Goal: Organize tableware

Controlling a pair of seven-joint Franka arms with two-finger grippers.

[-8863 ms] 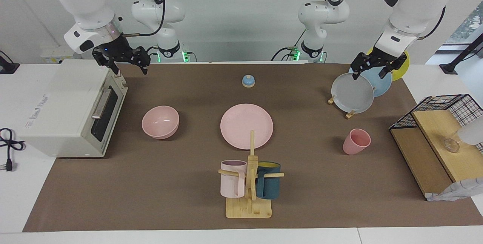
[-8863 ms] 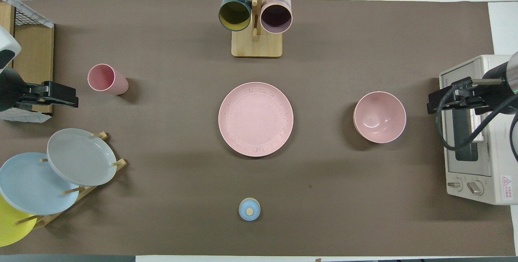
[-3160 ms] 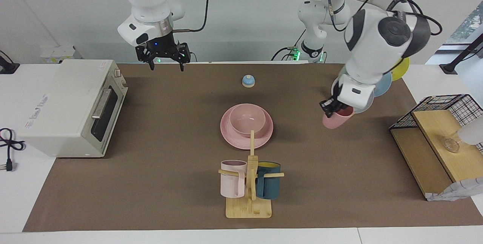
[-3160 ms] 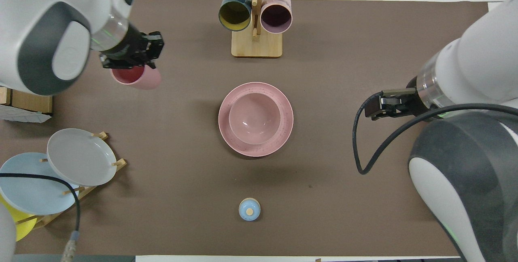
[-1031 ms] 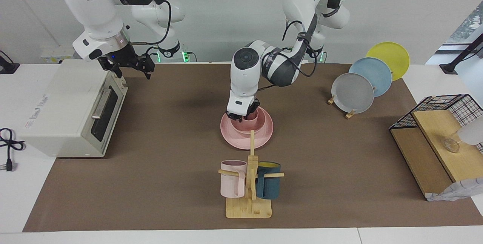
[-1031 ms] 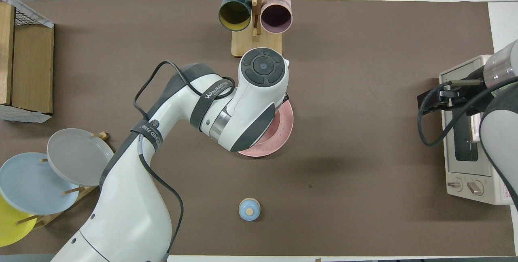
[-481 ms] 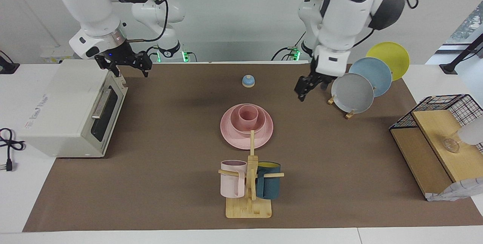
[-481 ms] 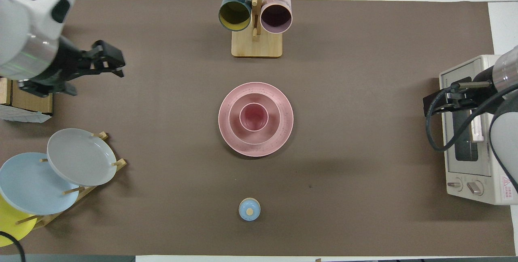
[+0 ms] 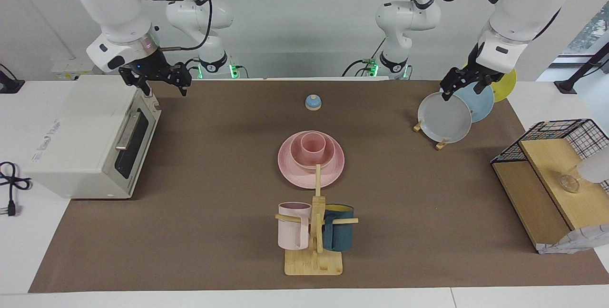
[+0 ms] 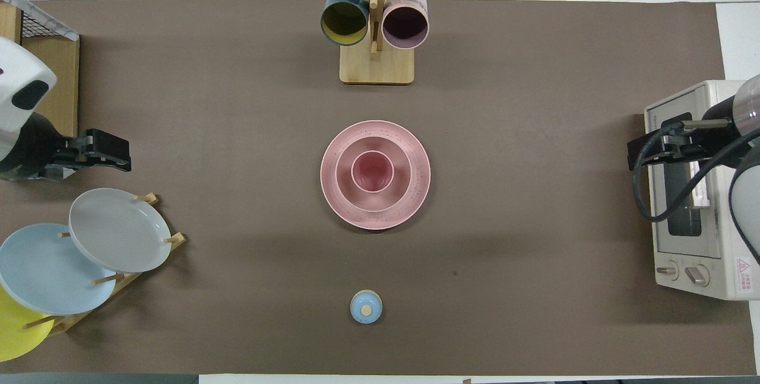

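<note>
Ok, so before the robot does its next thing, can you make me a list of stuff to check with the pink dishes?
1. Pink bowl sits on the pink plate: ok.
2. Pink tumbler cup stands upright inside the bowl: ok.
3. Stack looks centred from overhead: ok.
4. Left pincer is away from the stack, up over the grey plate, holding nothing: ok.
5. Right pincer waits by the toaster oven, open and holding nothing: ok.
6. Left pincer's fingers open: ok.
</note>
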